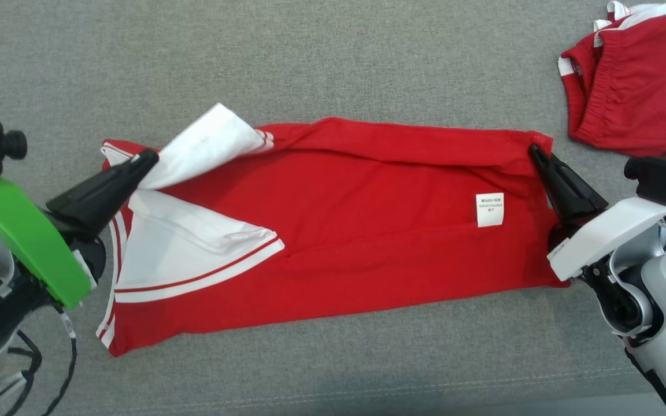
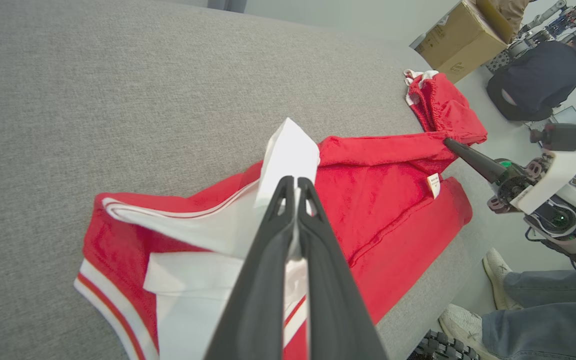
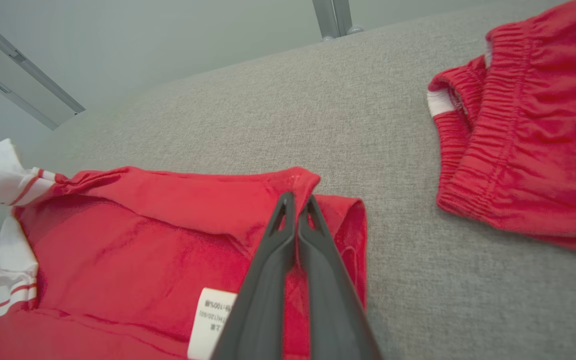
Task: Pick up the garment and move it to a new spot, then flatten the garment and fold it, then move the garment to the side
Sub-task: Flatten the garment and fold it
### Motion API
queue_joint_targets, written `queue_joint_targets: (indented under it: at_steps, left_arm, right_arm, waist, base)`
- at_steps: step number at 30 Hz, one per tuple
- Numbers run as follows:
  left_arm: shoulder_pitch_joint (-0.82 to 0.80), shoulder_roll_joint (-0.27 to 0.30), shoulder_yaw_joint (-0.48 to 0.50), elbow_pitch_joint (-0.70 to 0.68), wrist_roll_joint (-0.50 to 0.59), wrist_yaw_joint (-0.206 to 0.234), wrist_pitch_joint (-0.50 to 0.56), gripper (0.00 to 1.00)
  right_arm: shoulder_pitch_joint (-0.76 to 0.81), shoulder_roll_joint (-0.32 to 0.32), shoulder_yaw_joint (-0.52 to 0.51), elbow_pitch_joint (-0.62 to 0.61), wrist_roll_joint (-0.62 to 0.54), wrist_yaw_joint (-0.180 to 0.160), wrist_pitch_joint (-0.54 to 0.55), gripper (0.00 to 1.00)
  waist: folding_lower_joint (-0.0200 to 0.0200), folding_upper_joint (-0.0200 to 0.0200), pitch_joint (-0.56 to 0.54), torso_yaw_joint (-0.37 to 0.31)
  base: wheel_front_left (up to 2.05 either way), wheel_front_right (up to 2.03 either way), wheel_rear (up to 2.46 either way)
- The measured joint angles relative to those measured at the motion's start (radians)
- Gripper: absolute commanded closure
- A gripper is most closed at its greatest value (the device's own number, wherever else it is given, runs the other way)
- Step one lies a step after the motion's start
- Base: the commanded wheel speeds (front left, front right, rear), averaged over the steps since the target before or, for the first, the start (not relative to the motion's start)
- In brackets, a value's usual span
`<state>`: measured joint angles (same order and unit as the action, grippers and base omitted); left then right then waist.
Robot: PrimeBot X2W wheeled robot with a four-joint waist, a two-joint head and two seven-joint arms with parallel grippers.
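Left gripper: jaws clenched on the white sleeve of the garment, holding that flap raised at the shirt's left end. Right gripper: jaws clenched on the far right corner of the red hem, near the white care label. The garment, a red shirt with white trim, lies lengthwise on the grey cushion between both grippers, with red shorts apart at the far right

Left gripper and right gripper, jaws closed, pinch opposite ends of the red garment.
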<state>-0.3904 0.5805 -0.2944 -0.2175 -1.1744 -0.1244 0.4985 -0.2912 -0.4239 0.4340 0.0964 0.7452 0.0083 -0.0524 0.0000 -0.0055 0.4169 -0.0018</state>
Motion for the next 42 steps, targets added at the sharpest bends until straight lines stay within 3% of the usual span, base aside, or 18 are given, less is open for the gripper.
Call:
queue_joint_targets:
  at_steps: [13, 22, 33, 42]
  left_arm:
    - [0.165, -0.008, -0.055, -0.207, -0.012, 0.0, -0.021, 1.0]
    - [0.273, -0.015, -0.048, -0.242, -0.008, 0.018, -0.058, 1.0]
    - [0.355, -0.01, -0.027, -0.216, 0.0, 0.037, -0.104, 1.0]
    - [0.413, -0.015, -0.003, -0.183, 0.001, 0.055, -0.131, 1.0]
  right_arm:
    - [0.02, -0.124, -0.018, -0.048, -0.083, -0.038, -0.008, 1.0]
    - [0.069, -0.178, 0.046, -0.097, -0.151, -0.034, 0.018, 1.0]
    - [0.108, -0.245, 0.065, -0.185, -0.192, -0.018, 0.037, 1.0]
    - [0.188, -0.245, 0.087, -0.218, -0.188, -0.02, 0.051, 1.0]
  waist:
    - [0.0, 0.0, -0.05, 0.067]
    - [0.0, 0.0, -0.058, 0.118]
    - [0.0, 0.0, -0.059, 0.093]
    - [0.0, 0.0, -0.064, 0.063]
  base:
    - [0.0, 0.0, 0.0]
    - [0.0, 0.0, 0.0]
    - [0.0, 0.0, 0.0]
    - [0.0, 0.0, 0.0]
